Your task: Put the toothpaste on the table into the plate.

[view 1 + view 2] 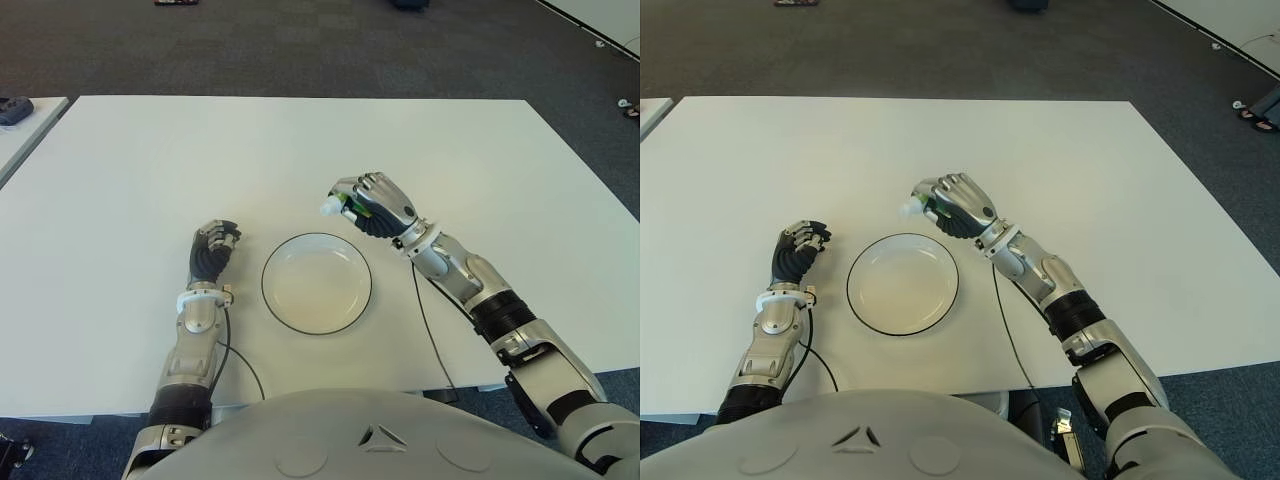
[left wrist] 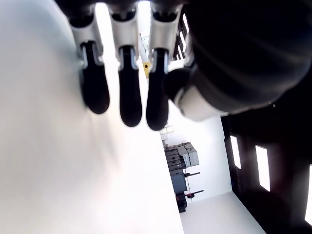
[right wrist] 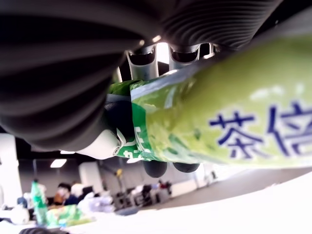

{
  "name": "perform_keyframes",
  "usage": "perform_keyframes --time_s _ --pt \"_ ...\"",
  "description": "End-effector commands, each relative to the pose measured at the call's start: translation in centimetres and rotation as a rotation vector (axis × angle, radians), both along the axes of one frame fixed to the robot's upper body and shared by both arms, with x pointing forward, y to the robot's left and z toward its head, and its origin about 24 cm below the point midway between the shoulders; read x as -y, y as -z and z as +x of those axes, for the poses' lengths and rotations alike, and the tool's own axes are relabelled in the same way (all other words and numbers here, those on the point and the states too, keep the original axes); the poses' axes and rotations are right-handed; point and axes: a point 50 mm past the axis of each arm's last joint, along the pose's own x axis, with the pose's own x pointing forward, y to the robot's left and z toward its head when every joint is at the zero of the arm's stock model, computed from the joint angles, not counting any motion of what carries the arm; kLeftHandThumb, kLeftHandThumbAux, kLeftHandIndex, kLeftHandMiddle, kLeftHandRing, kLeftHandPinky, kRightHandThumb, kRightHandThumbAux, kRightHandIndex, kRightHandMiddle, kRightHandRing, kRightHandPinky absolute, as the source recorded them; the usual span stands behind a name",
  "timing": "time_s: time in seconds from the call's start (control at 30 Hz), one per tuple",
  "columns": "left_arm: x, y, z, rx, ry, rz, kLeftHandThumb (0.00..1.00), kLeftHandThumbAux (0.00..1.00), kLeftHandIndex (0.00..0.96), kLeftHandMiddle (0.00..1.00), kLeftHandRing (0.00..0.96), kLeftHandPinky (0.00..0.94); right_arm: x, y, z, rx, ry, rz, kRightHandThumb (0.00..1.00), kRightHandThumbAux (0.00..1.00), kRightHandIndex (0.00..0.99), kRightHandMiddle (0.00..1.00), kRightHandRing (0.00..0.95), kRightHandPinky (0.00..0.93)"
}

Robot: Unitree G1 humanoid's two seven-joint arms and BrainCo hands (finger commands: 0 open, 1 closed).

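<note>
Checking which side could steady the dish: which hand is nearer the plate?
Right, narrowly. The right hand, shut on the toothpaste, shows just beyond the plate rim, to its right. The left hand, curled and holding nothing, shows left of the plate.

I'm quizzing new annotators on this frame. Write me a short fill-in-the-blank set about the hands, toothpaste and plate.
1. The toothpaste is held in the robot's ____ hand.
2. The tube's label is mostly ____ in colour.
3. The plate holds ____.
4. The left hand shows on the plate's ____ side.

Missing words: right; green; nothing; left
</note>
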Motion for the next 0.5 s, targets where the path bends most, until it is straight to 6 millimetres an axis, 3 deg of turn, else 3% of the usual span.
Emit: perform_keyframes --time_s 0.03,0.5 --pt "0.1 0.0 0.2 -0.009 0.005 -0.017 0.697 0.722 0.426 0.476 0.46 0.453 -0.5 0.6 -0.2 -0.029 -0.093 -0.063 0.856 0.668 0.433 0.587 0.708 0.695" --pt "0.2 -0.1 0.1 -0.008 0.01 -0.019 0.698 0.722 0.426 0.477 0.455 0.446 -1.3 1.9 -1.2 -0.015 -0.201 -0.192 0.853 0.671 0.423 0.573 0.702 0.667"
